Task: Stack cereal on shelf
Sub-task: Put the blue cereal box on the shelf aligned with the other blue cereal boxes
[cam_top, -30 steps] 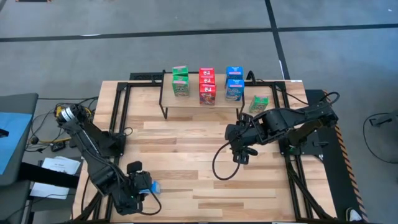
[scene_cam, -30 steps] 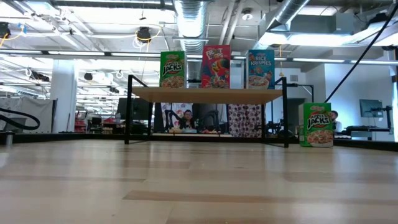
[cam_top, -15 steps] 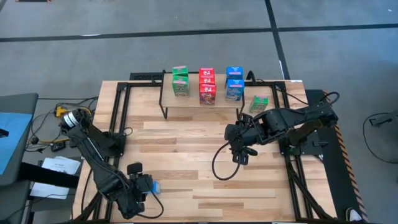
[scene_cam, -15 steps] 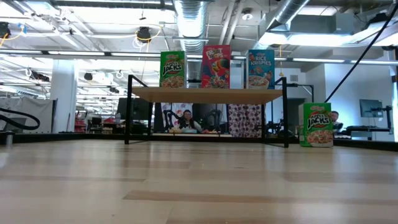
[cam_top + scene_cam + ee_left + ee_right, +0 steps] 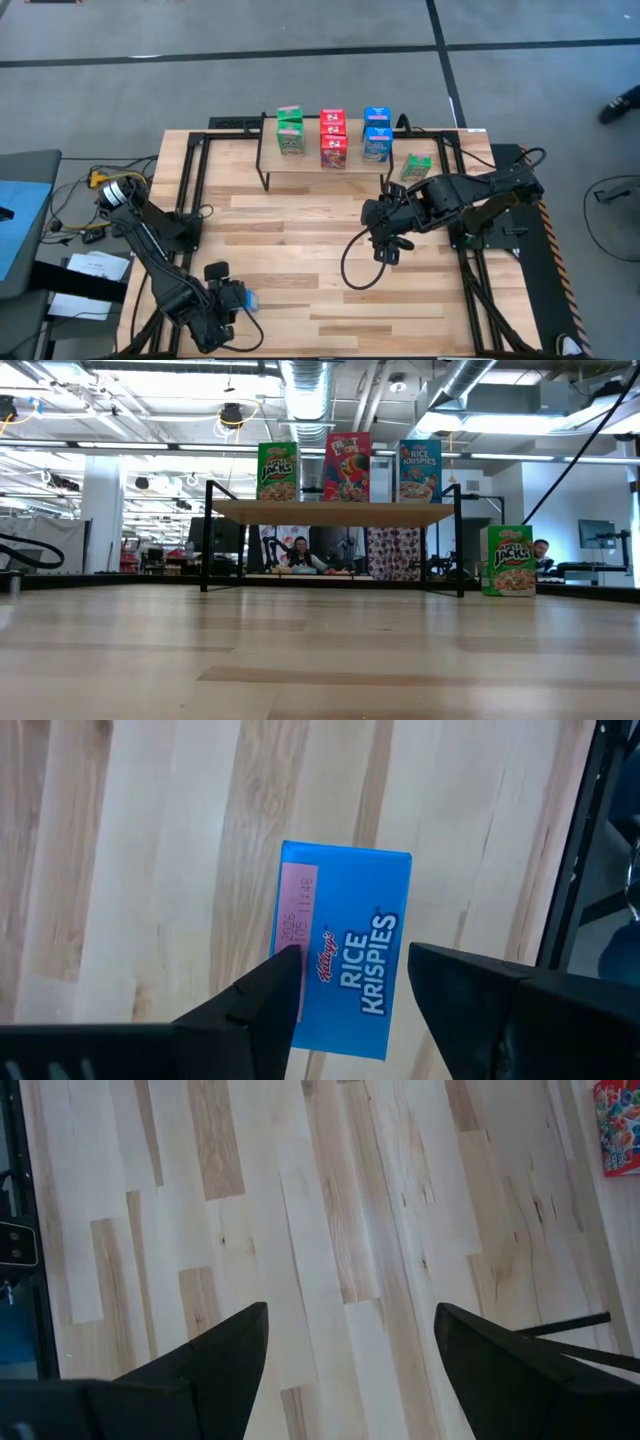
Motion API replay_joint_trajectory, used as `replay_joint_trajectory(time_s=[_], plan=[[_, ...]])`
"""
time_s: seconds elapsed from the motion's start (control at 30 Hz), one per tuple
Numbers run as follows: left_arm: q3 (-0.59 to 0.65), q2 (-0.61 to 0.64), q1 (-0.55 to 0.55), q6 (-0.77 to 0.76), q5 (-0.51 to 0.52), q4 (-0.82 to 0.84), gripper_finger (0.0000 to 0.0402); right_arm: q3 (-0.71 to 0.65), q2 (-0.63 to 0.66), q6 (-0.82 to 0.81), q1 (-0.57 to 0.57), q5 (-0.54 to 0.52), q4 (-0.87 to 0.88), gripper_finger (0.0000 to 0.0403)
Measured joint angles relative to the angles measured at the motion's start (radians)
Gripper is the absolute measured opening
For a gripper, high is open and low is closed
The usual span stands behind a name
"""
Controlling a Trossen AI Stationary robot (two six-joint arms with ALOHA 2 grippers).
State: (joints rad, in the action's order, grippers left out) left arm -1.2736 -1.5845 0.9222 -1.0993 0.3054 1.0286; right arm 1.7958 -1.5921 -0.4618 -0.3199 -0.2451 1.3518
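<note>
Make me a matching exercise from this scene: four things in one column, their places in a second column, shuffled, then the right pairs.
Things:
1. blue Rice Krispies box
2. green Apple Jacks box
3. red cereal box
4. right gripper

Places:
A. standing on the table beside the shelf
B. standing upright on the table under the left gripper
C. on the shelf, in the middle row
D. over bare tabletop, in front of the shelf

Pairs: 1-B, 2-A, 3-C, 4-D

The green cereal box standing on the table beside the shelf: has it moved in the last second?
No. The green cereal box stands in the same spot just right of the shelf and its black leg, in both the high and low views.
</note>
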Motion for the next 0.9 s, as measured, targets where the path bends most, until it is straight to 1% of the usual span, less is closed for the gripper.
replay_joint_trajectory(time_s=[0.1, 0.23, 0.33, 0.5, 0.73, 0.9], plan=[[-0.001, 0.0, 0.0, -0.001, 0.004, 0.001, 0.0179, 0.0, 0.0, 0.0, 0.0, 0.0, 0.0, 0.0311], [-0.032, 0.0, 0.0, 0.017, 0.024, 0.015, 0.0179, 0.0, 0.0, 0.0, 0.0, 0.0, 0.0, 0.0311], [-0.05, 0.0, -0.001, 0.02, 0.032, 0.067, 0.0179, 0.0, 0.0, 0.0, 0.0, 0.0, 0.0, 0.0311], [-0.051, 0.0, -0.004, 0.014, 0.002, 0.118, 0.0179, 0.0, 0.0, 0.0, 0.0, 0.0, 0.0, 0.0311], [-0.052, 0.0, -0.009, 0.029, -0.017, 0.108, 0.0179, 0.0, 0.0, 0.0, 0.0, 0.001, 0.0, 0.0311], [-0.052, 0.0, -0.021, 0.017, -0.057, 0.094, 0.0179, 0.0, 0.0, 0.0, 0.0, 0.001, 0.0, 0.0311]])
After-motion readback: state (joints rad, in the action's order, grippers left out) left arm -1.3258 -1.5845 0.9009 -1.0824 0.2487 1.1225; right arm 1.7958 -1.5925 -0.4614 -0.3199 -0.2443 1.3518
